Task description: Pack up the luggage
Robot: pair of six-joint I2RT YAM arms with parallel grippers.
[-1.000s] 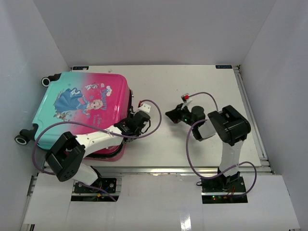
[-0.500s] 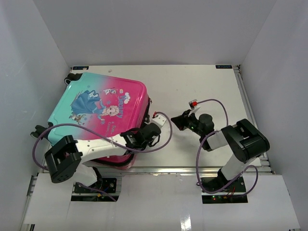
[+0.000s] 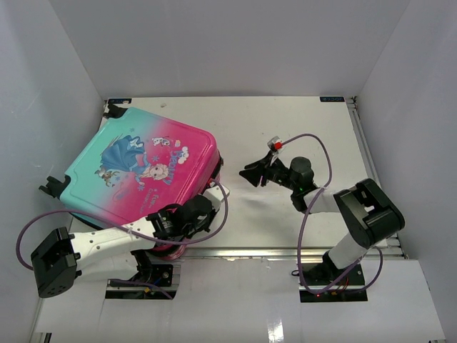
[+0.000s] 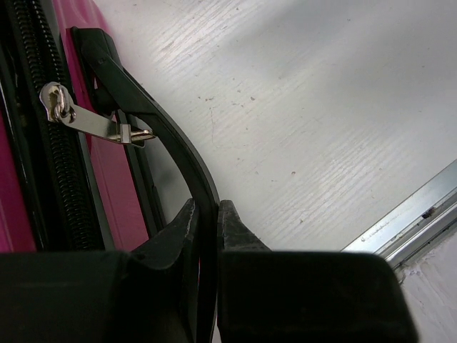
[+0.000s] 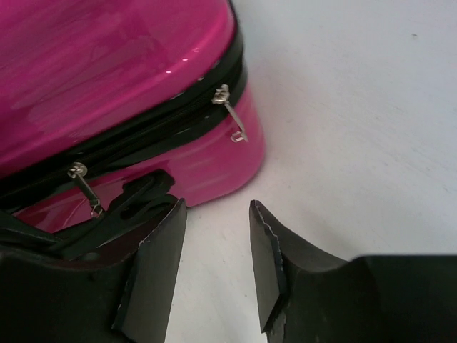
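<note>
The luggage (image 3: pixel 136 168) lies flat and closed at the left of the table, printed teal-to-pink shell facing up. My left gripper (image 3: pixel 194 216) is at its near right corner, shut on the black side handle (image 4: pixel 164 125); both fingertips (image 4: pixel 232 218) pinch the strap. A silver zipper pull (image 4: pixel 86 120) hangs beside the handle. My right gripper (image 3: pixel 250 174) is open and empty, just right of the case, pointing at its pink corner (image 5: pixel 107 64). In the right wrist view two zipper pulls (image 5: pixel 232 118) and the handle (image 5: pixel 136 196) show.
A metal rail (image 3: pixel 285 251) runs along the table's near edge, and shows in the left wrist view (image 4: pixel 407 221). White walls enclose the table on three sides. Bare white tabletop (image 3: pixel 300 121) lies right of the case.
</note>
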